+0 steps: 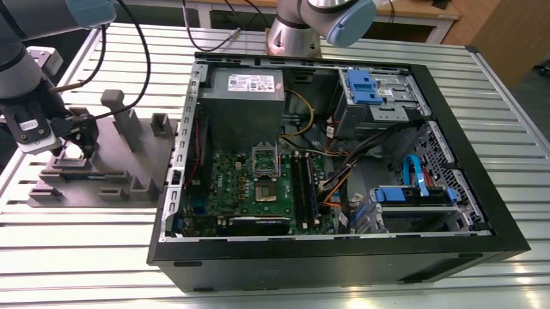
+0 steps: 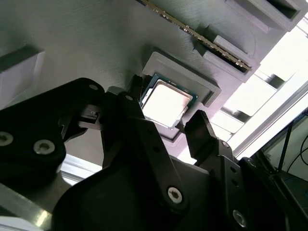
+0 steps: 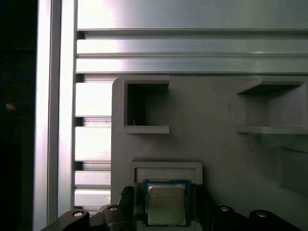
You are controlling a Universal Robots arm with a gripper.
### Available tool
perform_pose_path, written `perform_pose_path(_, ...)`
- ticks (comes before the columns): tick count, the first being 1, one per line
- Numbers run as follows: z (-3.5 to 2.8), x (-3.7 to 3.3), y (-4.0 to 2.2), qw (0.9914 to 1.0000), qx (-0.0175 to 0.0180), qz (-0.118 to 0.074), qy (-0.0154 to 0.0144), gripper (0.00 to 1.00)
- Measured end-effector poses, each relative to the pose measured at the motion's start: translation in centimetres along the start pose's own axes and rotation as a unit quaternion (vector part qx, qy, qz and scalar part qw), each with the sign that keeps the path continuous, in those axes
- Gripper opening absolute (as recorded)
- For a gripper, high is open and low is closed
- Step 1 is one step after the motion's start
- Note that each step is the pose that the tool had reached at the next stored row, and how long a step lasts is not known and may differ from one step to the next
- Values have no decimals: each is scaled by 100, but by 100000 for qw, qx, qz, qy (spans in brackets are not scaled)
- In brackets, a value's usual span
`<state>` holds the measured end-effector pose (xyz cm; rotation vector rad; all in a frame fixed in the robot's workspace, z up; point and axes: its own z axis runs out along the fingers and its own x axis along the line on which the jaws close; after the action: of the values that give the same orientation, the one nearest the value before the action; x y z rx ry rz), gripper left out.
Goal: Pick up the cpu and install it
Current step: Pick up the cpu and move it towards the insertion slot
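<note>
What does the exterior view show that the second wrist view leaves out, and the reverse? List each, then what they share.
Exterior view: the open computer case on the slatted table, with its green motherboard and grey power-supply box.
Second wrist view: the cpu, shiny top up, lying in its recess with the open fingers on either side of it.
Shared: the gripper and the grey holder block beneath it.

Grey tubular arm (image 1: pixel 15 71) with pale blue joint caps (image 1: pixel 348 22), trailing black cables (image 1: pixel 144 58); matte black gripper (image 2: pixel 166 108), small silver screws (image 2: pixel 174 194)
</note>
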<state>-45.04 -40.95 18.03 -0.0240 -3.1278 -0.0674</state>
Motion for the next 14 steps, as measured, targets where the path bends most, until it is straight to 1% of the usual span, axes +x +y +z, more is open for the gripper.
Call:
perform_pose_path(5,1,0,0,100000,-4,-1,-6,62)
perform_pose_path(7,1,0,0,100000,-8,-9,-12,61)
perform_pose_path(8,0,0,0,100000,-12,-13,-16,54)
perform_pose_path(14,-12,0,1,100000,-7,-99,-10,54)
